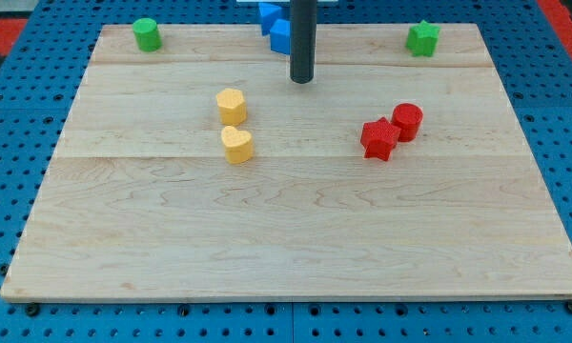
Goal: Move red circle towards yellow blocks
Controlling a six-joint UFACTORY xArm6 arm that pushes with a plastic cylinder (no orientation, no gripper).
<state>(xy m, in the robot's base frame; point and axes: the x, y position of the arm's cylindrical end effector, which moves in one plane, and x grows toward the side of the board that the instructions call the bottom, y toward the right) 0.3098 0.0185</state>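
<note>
We worked on a pale wooden board (296,248) set on a blue pegboard (10,114). The whole lower half of the board lay open, as did the wide stretch between the yellow and red pairs.

Our tool was a plain rod with nothing to open or close; my tip (301,80) stood near the view's top centre, touching no block, just below the blue blocks and well apart from the red and yellow ones.

The red circle (407,122) sat right of centre, touching the red star (378,140) at its lower left. Across the open middle, left of centre, stood the yellow hexagon (231,105) and, just below it, the yellow heart (236,145).

We counted two red, two yellow, two green and two blue blocks. The green cylinder (147,34) sat near the top left corner, the green star (422,38) near the top right. The blue blocks (275,27) crowded the top edge, partly behind the rod, their shapes unclear.

We could read no writing anywhere.
</note>
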